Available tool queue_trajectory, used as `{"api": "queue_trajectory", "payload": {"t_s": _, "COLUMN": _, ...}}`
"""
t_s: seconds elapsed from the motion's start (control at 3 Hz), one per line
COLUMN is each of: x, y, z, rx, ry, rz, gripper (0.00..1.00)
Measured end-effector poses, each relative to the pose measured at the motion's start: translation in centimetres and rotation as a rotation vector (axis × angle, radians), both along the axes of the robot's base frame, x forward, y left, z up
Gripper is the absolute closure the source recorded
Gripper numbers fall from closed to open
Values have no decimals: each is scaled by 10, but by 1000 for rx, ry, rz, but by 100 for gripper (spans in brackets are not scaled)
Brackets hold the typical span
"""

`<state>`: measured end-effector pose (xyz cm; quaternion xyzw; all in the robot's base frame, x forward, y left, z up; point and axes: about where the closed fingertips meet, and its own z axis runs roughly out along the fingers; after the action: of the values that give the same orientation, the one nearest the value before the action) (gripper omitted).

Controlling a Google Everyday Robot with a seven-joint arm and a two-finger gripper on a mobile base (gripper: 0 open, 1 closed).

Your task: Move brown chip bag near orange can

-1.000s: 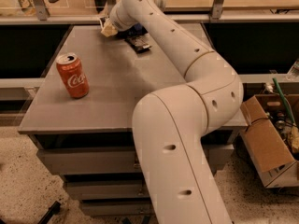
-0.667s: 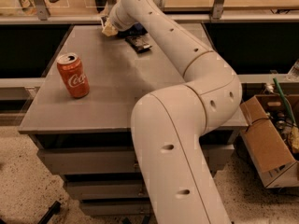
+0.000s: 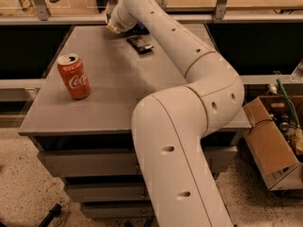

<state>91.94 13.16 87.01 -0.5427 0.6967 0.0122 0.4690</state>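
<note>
Because the gripper (image 3: 114,26) hangs at the desk's (image 3: 113,89) far edge, and I cannot tell its grip, the brown chip bag (image 3: 138,29) tucked behind the arm may slip short of the orange can (image 3: 74,76).

Warm, dim light; faint sheen on the table (image 3: 118,79); the pincer (image 3: 113,27) at its far edge seems shadowed.
</note>
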Motion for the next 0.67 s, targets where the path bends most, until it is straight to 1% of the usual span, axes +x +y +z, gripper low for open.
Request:
{"api": "queue_trajectory", "payload": {"t_s": 0.33, "x": 0, "y": 0, "z": 0, "rx": -5, "ry": 2, "rz": 2, "gripper": 94}}
{"api": "queue_trajectory", "payload": {"t_s": 0.67, "x": 0, "y": -1, "z": -1, "rx": -7, "ry": 2, "rz": 3, "gripper": 100}}
